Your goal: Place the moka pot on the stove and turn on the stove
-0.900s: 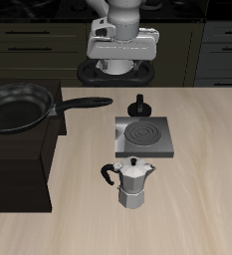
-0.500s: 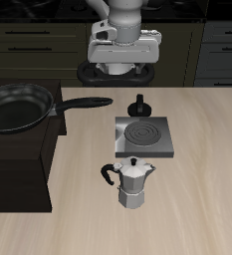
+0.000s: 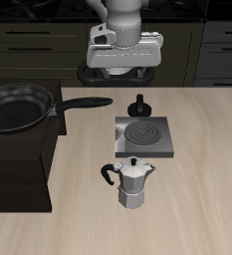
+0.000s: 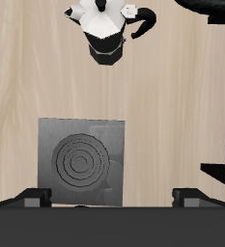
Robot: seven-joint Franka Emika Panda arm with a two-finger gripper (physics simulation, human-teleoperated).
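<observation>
**Ana:** Wrist view has the stove (image 4: 83,161) straight below the end effector (image 4: 112,198), with the pot (image 4: 106,29) past it on bare wood. Both finger tips show wide apart and nothing sits between them, so it is spread and empty.

**Ben:** Exterior view agrees: the end effector (image 3: 122,52) hangs high over the back edge of the surface (image 3: 197,189). The pot (image 3: 133,182) stands upright nearer the front edge, just beside the stove (image 3: 142,137) and not on it.

**Ana:** What worries you?

**Ben:** The pot's shape. It is faceted, narrow at the waist, with a side handle sticking out. A grip that lands on the handle or on slanted faces could, I think, twist or tip it.

**Ana:** And the stove is only about twice as wide as the pot's body.

**Ben:** Right, so setting it down off centre could leave it hanging over the plate's edge. The black knob (image 3: 139,106) sits on the far side of the stove, near the back edge; reaching it with the pot in place risks an elbowed pot.

**Ana:** The frying pan (image 3: 18,107)?

**Ben:** Well apart, on the dark cabinet. Its long handle points toward the knob, though.
</observation>
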